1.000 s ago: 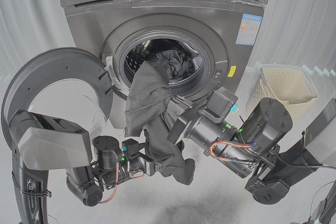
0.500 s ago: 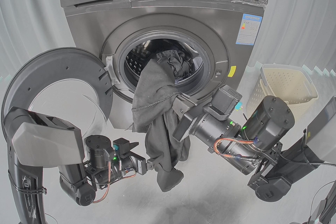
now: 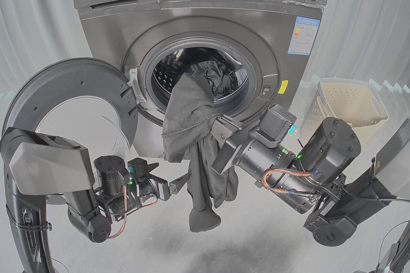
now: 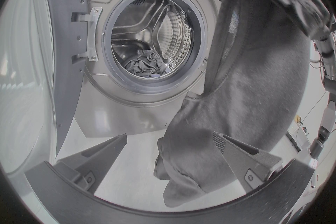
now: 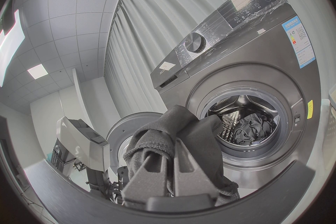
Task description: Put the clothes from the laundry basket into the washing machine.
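Standing largest before me was the washing machine (image 3: 196, 26), its round door (image 3: 72, 90) swung open on my left side. Inside its drum (image 4: 168, 28) lay a crumpled dark bundle (image 4: 145, 63) of clothing. To the machine's right the cream laundry basket (image 3: 354, 103) sat on the floor (image 3: 265, 239). My right claw (image 3: 215, 123) was clamped on a grey garment (image 3: 188, 116), cloth bunched between its fingers (image 5: 189, 168), holding it up in front of the drum's mouth. The rest hung down, its lower end dangling near the floor. My left claw (image 3: 181, 182) was spread wide and low, just beside the hanging cloth.
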You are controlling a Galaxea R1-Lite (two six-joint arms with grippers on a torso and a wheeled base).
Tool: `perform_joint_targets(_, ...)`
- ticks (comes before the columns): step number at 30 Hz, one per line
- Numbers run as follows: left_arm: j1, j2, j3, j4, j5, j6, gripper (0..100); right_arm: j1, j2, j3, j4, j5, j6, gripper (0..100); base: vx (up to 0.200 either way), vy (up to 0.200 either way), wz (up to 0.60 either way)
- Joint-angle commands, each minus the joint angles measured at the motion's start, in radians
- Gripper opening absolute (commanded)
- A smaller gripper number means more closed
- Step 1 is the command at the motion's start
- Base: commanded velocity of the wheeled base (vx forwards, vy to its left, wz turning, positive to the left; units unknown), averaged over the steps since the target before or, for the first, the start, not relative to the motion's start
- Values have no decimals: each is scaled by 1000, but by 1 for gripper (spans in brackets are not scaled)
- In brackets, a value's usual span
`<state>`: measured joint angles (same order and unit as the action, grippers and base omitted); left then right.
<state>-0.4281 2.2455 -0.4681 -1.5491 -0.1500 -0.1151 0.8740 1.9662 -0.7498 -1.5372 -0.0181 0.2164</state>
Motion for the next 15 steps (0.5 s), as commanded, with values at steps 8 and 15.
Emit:
perform_joint_targets(8,28,123,-164,0,3,-3,100,17,-3,3,-1,1,-2,0,0,0,0)
perform_joint_targets(15,14,129,-132,0,-3,0,100,3,-4,-2,0,1,-2,0,0,0,0)
